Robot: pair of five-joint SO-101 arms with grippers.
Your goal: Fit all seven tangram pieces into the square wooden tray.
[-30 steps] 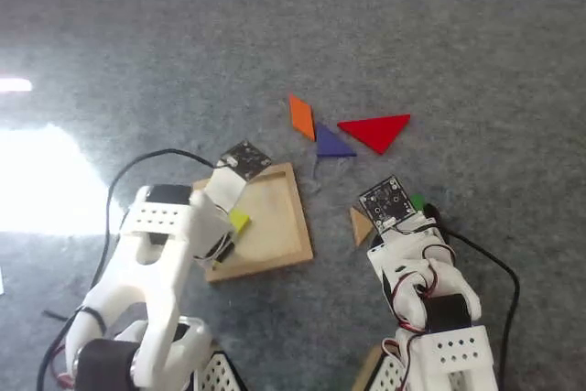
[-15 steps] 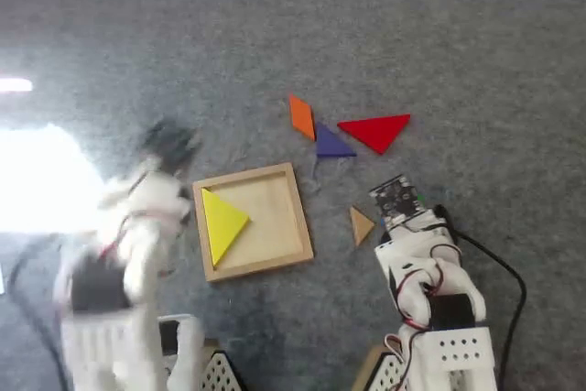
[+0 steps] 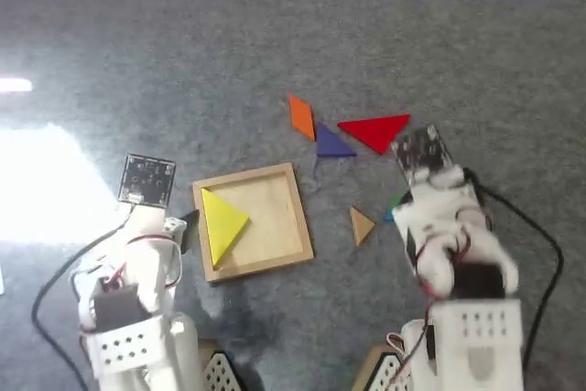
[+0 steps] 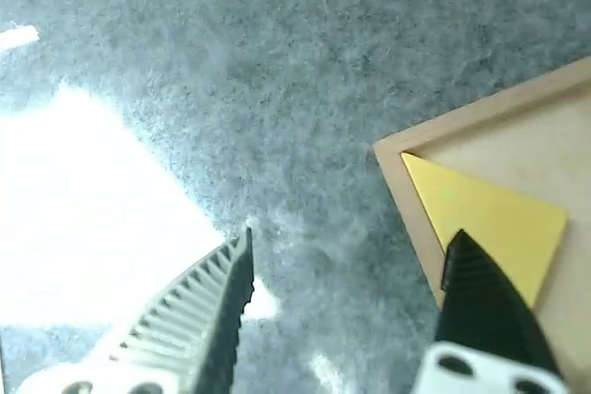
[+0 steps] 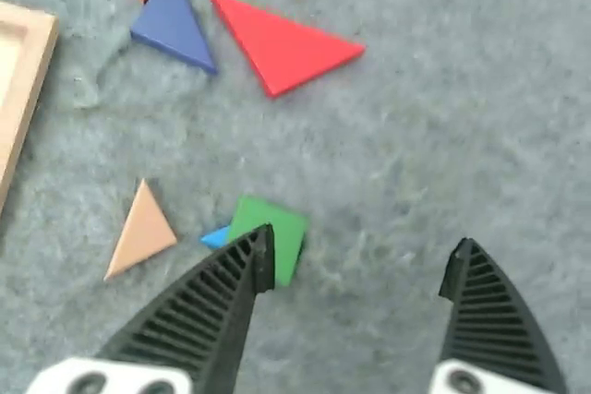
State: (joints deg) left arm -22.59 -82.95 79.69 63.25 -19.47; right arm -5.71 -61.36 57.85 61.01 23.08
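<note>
Your left gripper (image 4: 351, 246) hangs wide open over the grey mat (image 3: 458, 52), just beside the square wooden tray (image 3: 247, 174). Your right gripper (image 5: 362, 242), equally spread, hovers by the green square (image 5: 286, 226). A large yellow triangle (image 3: 222, 220) lies flat inside the pale tray, along one rim. The red triangle (image 3: 375, 131) and blue triangle (image 3: 331, 144) lie outside.

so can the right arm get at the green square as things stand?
Probably yes. Its open jaws hang well above and to the right of the green square, one tip over its edge. Nothing lies on it; a small blue piece sits against one side and may get nudged.
</note>
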